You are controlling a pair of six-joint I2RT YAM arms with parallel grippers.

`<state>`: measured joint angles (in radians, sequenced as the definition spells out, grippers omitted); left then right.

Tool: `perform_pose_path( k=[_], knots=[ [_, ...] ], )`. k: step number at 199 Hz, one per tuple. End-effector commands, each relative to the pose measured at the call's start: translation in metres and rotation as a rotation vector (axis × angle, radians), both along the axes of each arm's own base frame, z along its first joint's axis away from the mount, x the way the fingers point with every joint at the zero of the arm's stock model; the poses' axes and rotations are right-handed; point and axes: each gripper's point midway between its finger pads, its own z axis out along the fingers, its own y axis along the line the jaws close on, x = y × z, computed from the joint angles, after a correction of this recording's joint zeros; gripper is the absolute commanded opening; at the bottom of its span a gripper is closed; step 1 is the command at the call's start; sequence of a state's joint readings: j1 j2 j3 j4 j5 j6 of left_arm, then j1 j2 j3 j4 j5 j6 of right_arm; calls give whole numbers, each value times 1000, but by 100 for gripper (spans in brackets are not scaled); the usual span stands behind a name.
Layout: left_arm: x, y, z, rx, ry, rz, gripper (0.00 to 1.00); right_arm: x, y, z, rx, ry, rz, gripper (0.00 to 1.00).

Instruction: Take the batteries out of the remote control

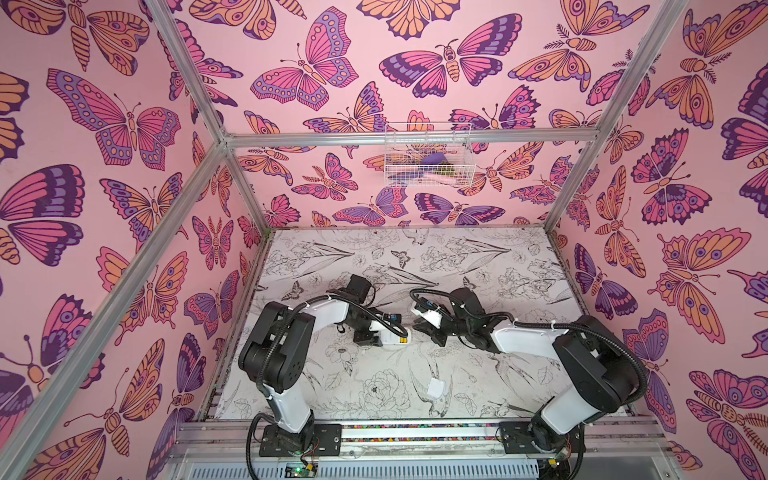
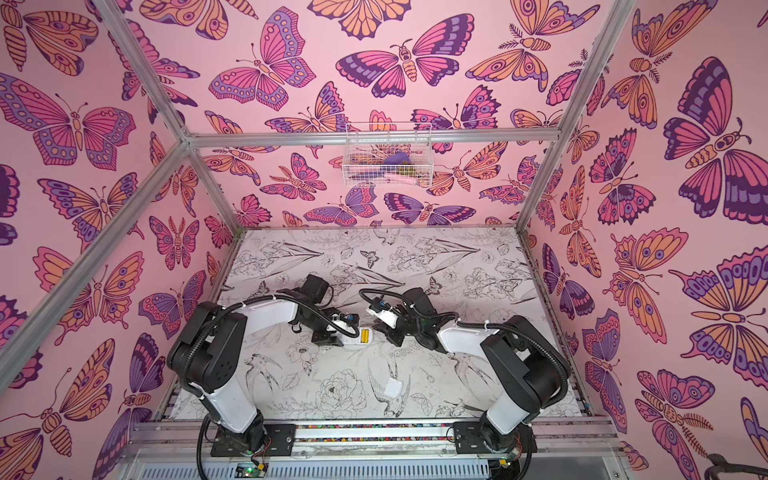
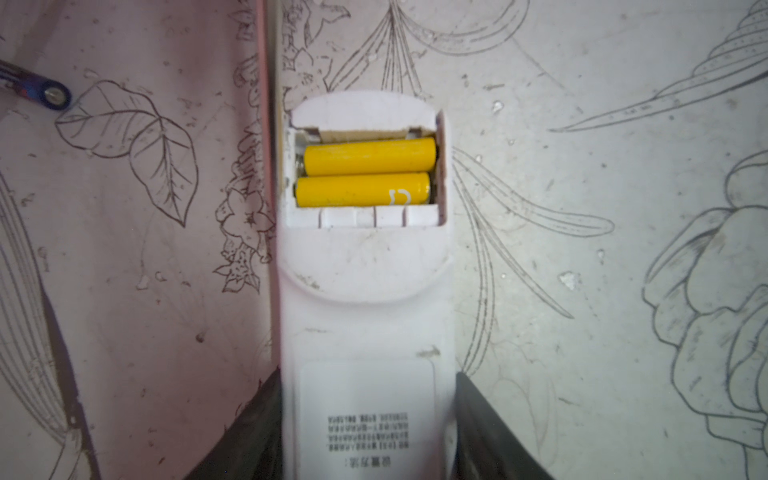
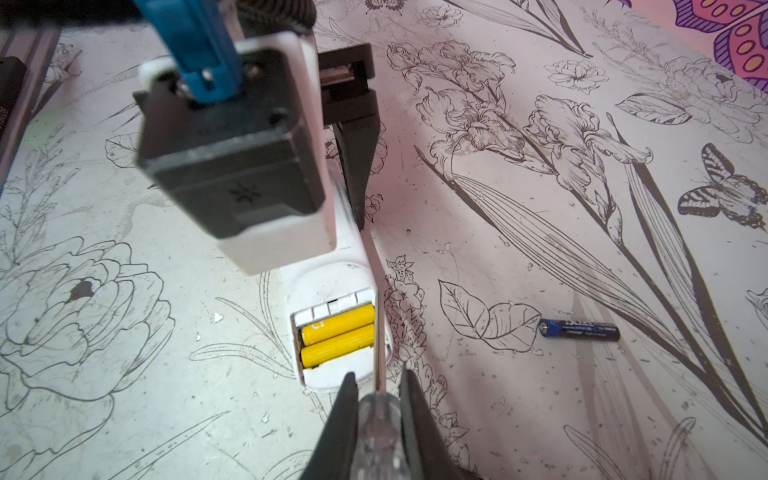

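My right gripper (image 4: 377, 374) pinches the tool (image 4: 379, 432), its shaft beside the remote (image 3: 365, 299), at the ends of the crosswise batteries (image 3: 363, 189); my left gripper (image 3: 365, 386) clamps the remote

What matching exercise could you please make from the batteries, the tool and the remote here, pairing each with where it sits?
Things:
1. yellow batteries
2. dark battery
3. thin tool
4. remote

Places:
A. clamped in the right hand
B. loose on the table
C. inside the remote, cover off
D. gripped by the left hand

Pairs: 1-C, 2-B, 3-A, 4-D.
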<state>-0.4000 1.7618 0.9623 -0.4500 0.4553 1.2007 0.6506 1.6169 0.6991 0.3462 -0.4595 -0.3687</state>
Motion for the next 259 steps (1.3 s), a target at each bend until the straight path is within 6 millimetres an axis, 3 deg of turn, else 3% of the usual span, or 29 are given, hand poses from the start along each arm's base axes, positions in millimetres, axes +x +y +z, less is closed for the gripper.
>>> perform_pose_path(
  k=[1,32,36,52,108,113,174,259],
  knots=[
    [-15,11,-23,72,40,-23,39,-11,2,-1,-29,25,44,0],
    [-15,11,-23,73,41,-22,39,-17,0,3,-22,68,37,0],
    [-15,11,-23,72,40,-21,39,-16,0,14,-4,51,33,0],
    [-15,10,-23,70,42,-22,39,-17,1,16,2,61,31,0],
    [-15,10,-23,72,42,-23,39,-5,-1,12,-14,53,-27,0],
    [-15,10,-23,71,41,-23,39,-4,-1,1,-34,74,-33,0],
    [-16,11,-24,74,44,-24,39,8,0,2,-12,63,-88,0],
    [-16,11,-23,74,39,-29,38,-9,13,-9,4,172,8,0]
  ],
)
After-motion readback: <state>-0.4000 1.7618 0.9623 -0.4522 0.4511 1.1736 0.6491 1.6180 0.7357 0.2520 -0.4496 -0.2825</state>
